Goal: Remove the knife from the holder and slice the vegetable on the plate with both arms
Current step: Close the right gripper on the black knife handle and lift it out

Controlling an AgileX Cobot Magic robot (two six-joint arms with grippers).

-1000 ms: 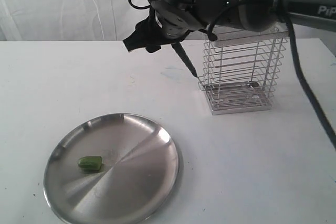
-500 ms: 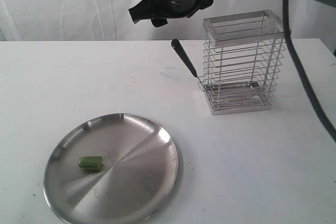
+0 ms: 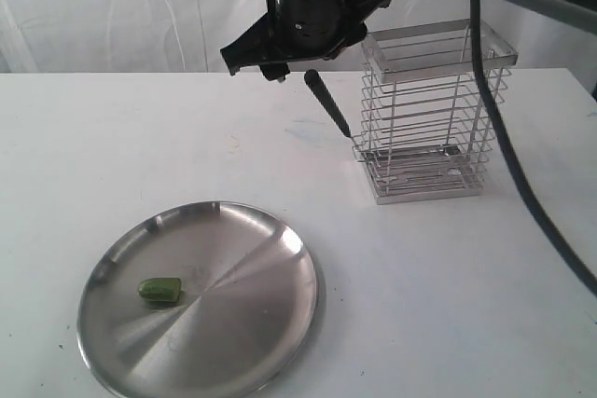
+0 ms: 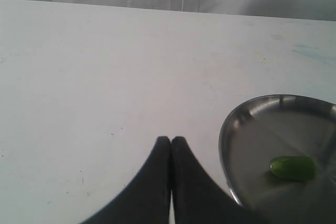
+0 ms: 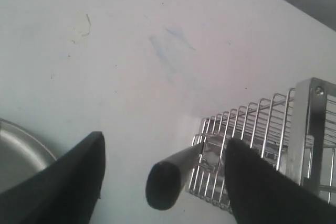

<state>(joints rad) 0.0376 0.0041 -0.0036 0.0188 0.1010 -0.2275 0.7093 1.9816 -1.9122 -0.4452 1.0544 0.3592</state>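
Observation:
The knife (image 3: 327, 105) leans against the wire holder (image 3: 431, 111), its black handle sticking up and out to the left and its blade lost among the wires. My right gripper (image 3: 270, 61) hangs open just above the handle's top end. In the right wrist view the handle (image 5: 167, 182) sits between the spread fingers (image 5: 68, 182) without touching them, next to the holder (image 5: 262, 124). The green vegetable (image 3: 159, 290) lies on the left part of the steel plate (image 3: 252, 267). My left gripper (image 4: 170, 141) is shut and empty over the table beside the plate (image 4: 247, 140) and vegetable (image 4: 292, 167).
The white table (image 3: 466, 277) carries only the plate at front left and the holder at back right. A white curtain hangs behind. The right arm's cable (image 3: 508, 156) drapes down past the holder. The plate's rim (image 5: 21, 150) shows in the right wrist view.
The right gripper rose off the knife handle, leaving it exposed, then came back down a little toward its top. Knife, holder, plate and vegetable have not moved.

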